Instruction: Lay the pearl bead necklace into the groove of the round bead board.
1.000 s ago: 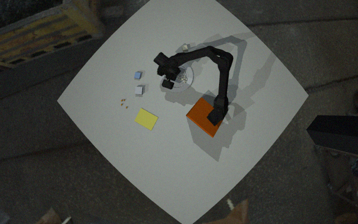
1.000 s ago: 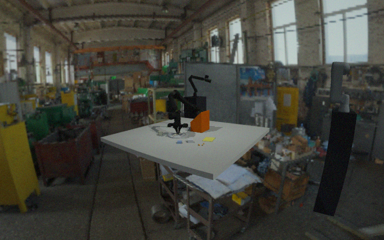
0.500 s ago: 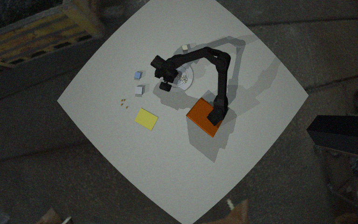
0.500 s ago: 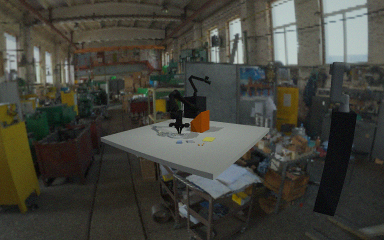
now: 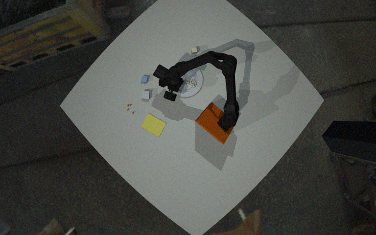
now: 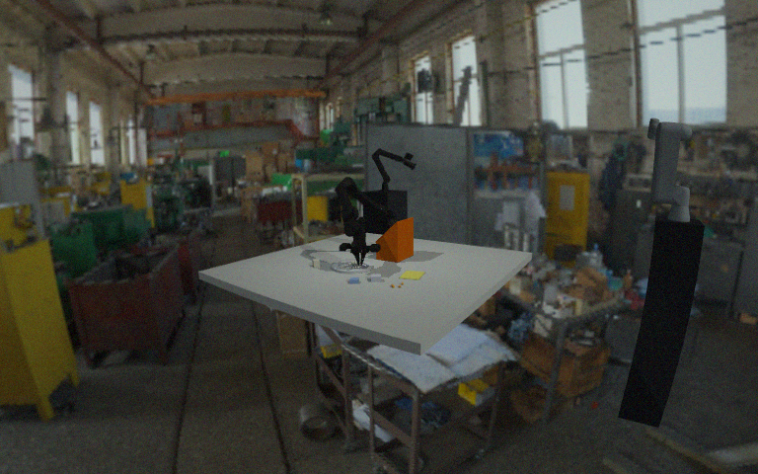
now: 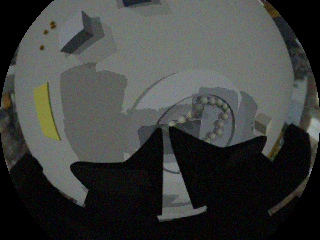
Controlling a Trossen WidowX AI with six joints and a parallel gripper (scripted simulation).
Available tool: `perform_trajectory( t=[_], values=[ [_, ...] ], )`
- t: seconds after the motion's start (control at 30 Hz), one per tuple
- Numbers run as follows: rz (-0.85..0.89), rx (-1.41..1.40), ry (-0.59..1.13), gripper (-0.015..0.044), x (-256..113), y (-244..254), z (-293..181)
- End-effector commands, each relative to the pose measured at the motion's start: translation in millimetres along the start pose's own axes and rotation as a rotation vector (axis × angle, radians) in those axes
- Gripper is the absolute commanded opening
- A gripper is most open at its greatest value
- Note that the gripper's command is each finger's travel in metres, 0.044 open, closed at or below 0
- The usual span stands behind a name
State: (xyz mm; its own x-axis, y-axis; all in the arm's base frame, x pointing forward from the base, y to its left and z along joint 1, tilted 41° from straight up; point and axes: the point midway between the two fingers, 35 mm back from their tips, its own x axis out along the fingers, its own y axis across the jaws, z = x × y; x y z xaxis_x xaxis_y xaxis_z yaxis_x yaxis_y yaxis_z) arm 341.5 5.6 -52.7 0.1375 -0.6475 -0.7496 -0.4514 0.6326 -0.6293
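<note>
The pearl bead necklace (image 5: 193, 82) (image 7: 220, 104) lies in a curved loop over the round bead board, from the fingertips round toward the right side of the ring groove; part of it is hidden behind the right finger. The round bead board (image 5: 198, 89) (image 6: 338, 268) (image 7: 170, 87) is pale and flat, with a dark ring-shaped groove line. My gripper (image 6: 359, 266) (image 7: 165, 131) is low over the board, nearly closed, shut on the end of the bead strand beside the left part of the ring. The arm hides its fingertips in the top view.
A blue block (image 5: 144, 79) and a pale lilac block (image 5: 145, 94) (image 7: 75, 32) stand beside the board. A cream block (image 5: 193, 50) (image 7: 263, 123) stands on its other side. Farther off are a yellow sheet (image 5: 153, 124) (image 7: 46, 112), several tiny orange pieces and the orange arm base (image 5: 212, 124) (image 6: 397, 240).
</note>
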Motion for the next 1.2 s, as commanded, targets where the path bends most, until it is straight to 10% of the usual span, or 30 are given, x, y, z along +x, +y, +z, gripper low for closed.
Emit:
perform_trajectory(
  t=[0.0,0.47,1.0,1.17],
  values=[
    [0.003,0.001,0.001,0.0000,0,3,0],
    [0.003,0.001,0.001,0.0000,12,3,0],
    [0.003,0.002,0.000,0.0420,2,3,1],
    [0.003,0.001,0.001,0.0440,0,3,1]
  ],
)
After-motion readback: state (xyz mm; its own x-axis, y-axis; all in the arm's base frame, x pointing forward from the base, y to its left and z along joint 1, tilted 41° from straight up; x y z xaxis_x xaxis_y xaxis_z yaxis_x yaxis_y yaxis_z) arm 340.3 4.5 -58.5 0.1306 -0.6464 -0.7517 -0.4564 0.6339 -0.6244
